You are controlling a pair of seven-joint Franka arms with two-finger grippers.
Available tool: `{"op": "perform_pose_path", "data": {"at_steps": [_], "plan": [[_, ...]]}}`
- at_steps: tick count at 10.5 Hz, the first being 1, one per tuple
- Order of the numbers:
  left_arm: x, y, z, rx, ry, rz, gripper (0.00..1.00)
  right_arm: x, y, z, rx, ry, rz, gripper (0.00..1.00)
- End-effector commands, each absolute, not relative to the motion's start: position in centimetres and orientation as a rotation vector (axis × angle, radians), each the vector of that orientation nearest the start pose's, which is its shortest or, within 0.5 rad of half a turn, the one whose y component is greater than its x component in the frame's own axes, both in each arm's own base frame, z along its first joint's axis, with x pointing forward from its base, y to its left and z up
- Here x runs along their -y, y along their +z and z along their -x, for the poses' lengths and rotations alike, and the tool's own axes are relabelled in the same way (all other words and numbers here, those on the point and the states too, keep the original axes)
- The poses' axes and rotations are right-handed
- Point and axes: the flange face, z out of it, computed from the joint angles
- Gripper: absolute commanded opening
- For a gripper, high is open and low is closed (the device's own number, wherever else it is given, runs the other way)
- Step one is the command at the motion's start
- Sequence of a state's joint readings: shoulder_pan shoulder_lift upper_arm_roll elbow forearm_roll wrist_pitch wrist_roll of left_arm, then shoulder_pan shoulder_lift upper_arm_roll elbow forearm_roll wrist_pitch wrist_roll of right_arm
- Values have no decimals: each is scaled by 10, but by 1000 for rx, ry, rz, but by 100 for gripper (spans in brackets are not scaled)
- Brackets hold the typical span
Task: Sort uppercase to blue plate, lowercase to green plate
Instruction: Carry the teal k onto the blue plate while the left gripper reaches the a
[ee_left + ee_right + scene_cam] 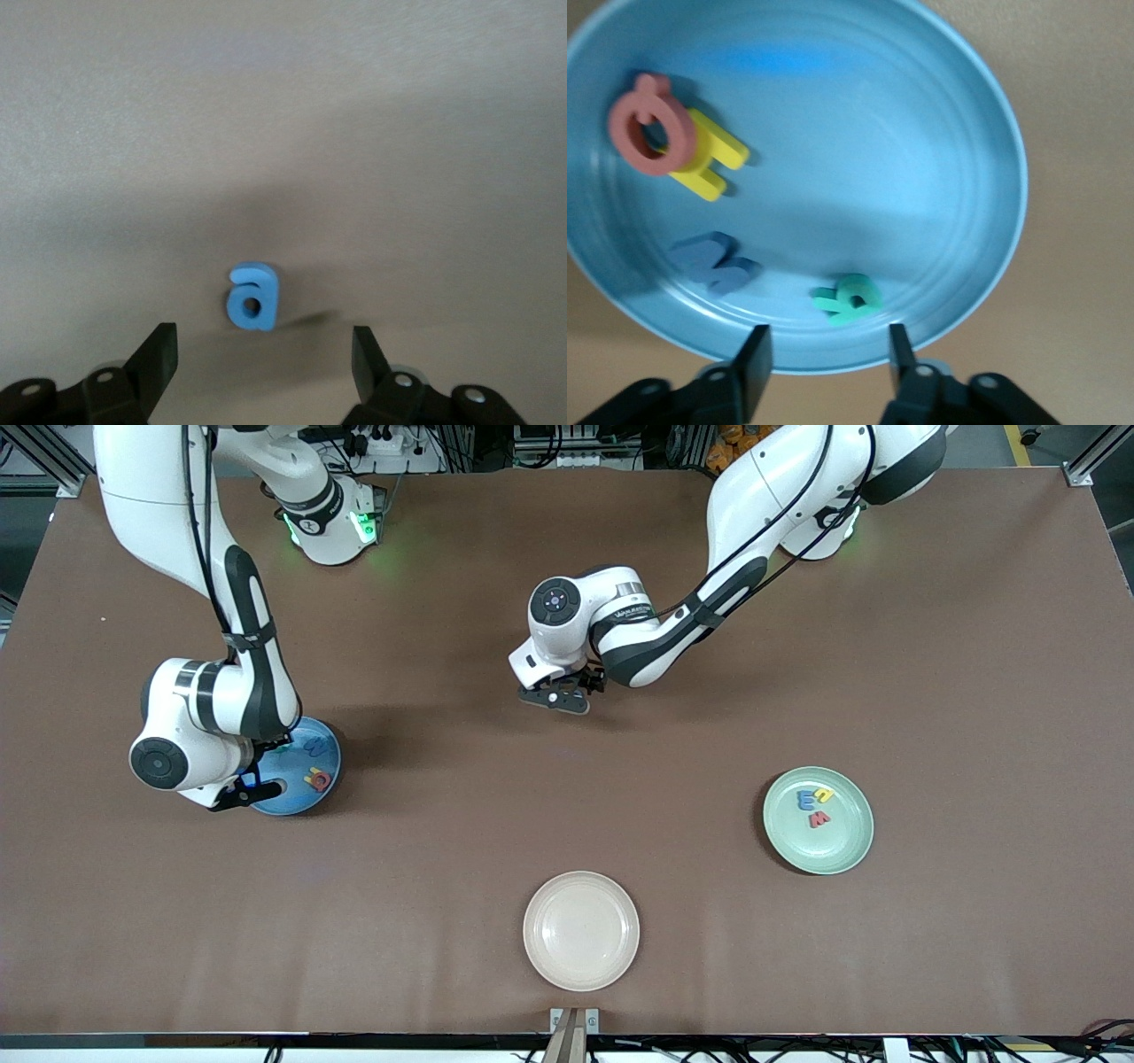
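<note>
Blue plate (330, 755) sits toward the right arm's end of the table, partly covered in the front view by the right gripper (252, 790), which hangs just over the plate's rim. In the right wrist view the fingers stand apart with nothing between them, so the gripper is released. All four capitals lie in the plate: red Q (649, 125) overlapping the yellow H (709, 157), blue W (712, 262), and teal-green R (849, 298) lying just ahead of the open fingers. Uppercase half of the sort looks complete. At mid-table the cream plate (580, 930), nearest the front camera, holds nothing. The left gripper (555, 695) is low over the bare table, farther from the front camera than the cream plate. Its wrist view shows the blue a (252, 297) lying flat on the table between the spread fingers and a little ahead of them, not touched, not gripped. Green plate (818, 820), toward the left arm's end, carries three lowercase letters close together: blue m (806, 799), yellow h (824, 794), red w (819, 818). Judgement: seven of eight letters sorted; what is left is to close on the a, lift it and carry it to the green plate.
</note>
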State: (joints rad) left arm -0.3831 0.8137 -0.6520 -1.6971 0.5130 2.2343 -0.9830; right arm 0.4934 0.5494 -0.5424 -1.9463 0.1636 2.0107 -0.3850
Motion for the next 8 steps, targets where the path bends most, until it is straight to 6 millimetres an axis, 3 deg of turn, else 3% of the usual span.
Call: {"op": "perform_pose_path", "data": {"at_steps": [1, 4, 6, 8], "plan": [[526, 175, -377, -354, 113, 3116, 79, 11, 244, -581, 367, 558, 3083, 100], [524, 171, -381, -336, 96, 3122, 69, 14, 319, -621, 378, 423, 3068, 100], [522, 168, -383, -330, 95, 3118, 52, 3, 367, -641, 322, 396, 3082, 100], [518, 162, -389, -311, 83, 3131, 39, -18, 441, -647, 257, 333, 3128, 100]]}}
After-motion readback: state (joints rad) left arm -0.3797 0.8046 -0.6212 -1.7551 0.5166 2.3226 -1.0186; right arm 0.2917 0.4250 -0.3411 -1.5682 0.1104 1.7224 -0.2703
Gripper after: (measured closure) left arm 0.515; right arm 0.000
